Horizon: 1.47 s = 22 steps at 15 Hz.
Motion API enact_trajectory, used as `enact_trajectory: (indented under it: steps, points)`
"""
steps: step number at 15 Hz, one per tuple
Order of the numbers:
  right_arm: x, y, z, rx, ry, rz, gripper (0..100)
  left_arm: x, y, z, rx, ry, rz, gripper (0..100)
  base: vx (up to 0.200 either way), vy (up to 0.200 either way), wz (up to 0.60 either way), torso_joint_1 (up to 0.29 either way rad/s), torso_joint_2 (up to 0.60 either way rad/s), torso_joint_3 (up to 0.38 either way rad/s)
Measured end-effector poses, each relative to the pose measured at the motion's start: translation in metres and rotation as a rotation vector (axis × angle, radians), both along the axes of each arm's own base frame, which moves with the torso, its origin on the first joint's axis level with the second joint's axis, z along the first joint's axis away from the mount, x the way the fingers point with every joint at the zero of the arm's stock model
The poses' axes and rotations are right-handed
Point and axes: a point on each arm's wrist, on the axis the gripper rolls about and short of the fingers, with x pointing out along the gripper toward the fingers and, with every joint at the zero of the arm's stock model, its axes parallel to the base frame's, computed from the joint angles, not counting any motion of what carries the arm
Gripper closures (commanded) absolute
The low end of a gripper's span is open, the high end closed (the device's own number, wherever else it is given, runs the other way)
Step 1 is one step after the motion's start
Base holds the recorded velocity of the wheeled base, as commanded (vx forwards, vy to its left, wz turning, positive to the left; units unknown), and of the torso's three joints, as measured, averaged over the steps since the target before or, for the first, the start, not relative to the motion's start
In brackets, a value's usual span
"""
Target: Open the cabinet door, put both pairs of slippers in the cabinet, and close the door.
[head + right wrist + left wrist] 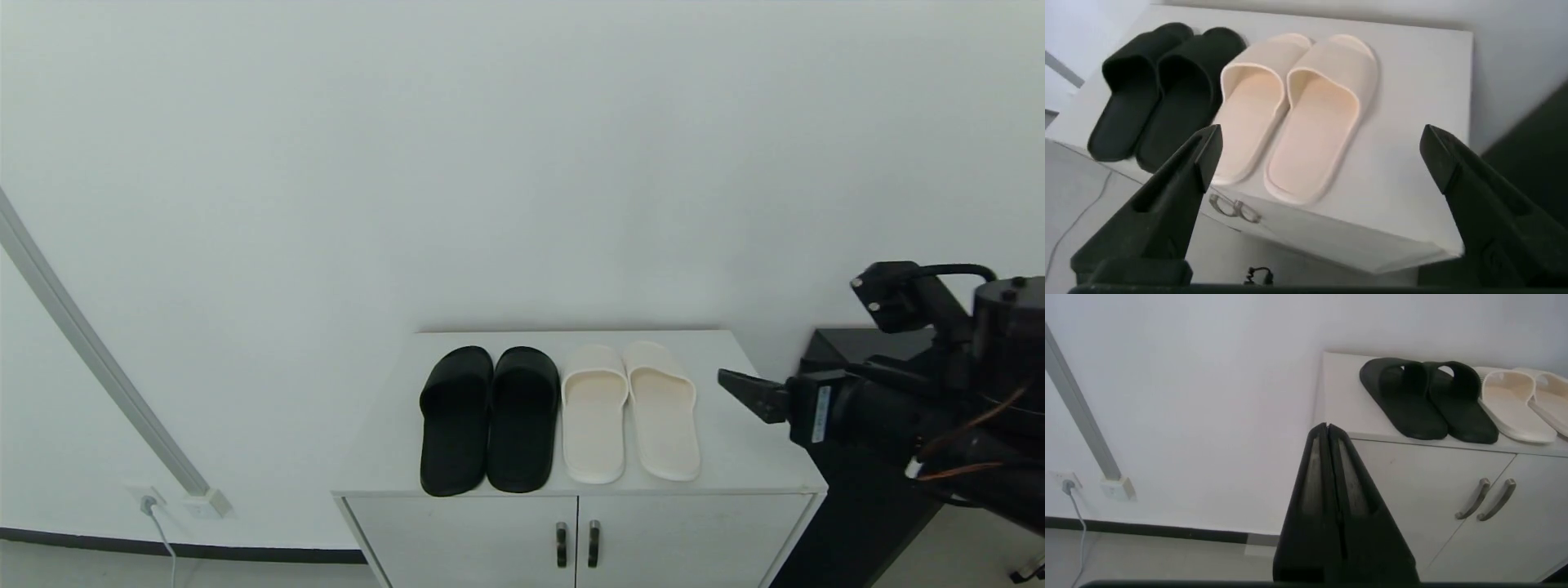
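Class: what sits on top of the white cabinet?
On the cabinet lie black slippers and white slippers, side by side. Its closed doors hide the inside.

A plain indoor room, furnished like a home entryway. A low white cabinet (pixel 384 457) with twin doors stands against a bare white wall (pixel 490 163), with black slippers (pixel 488 420) and white slippers (pixel 630 411) paired side by side on top. At the left, a wall socket (pixel 145 496) with a plugged cable sits just above a dark skirting strip (pixel 245 554), and a grey cable duct (pixel 90 347) slants up the wall.
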Motion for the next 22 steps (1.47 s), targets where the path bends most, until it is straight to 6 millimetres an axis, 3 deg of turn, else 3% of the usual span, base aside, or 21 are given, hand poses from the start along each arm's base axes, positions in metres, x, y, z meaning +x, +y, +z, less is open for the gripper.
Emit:
enact_trajectory:
  steps: [5,10,13,22]
  points:
    - [0.033,0.058,-0.021,-0.017,-0.037,-0.06,0,0.0,0.0,0.0,0.001,0.001,0.0,100,0.0,0.0,0.0,0.0,0.0,0.0]
    - [0.065,0.106,-0.056,-0.058,-0.054,-0.173,0,0.0,0.0,0.0,0.001,0.001,-0.001,100,0.0,0.0,0.0,0.0,0.0,0.0]
    - [0.078,0.119,-0.082,-0.077,-0.019,-0.199,0,0.0,0.0,0.0,0.0,0.0,0.0,100,0.0,0.0,0.0,0.0,0.0,0.0]
    - [0.119,0.132,-0.117,-0.079,0.015,-0.24,0,0.0,0.0,0.0,0.0,0.0,0.0,100,0.0,0.0,0.0,0.0,0.0,0.0]
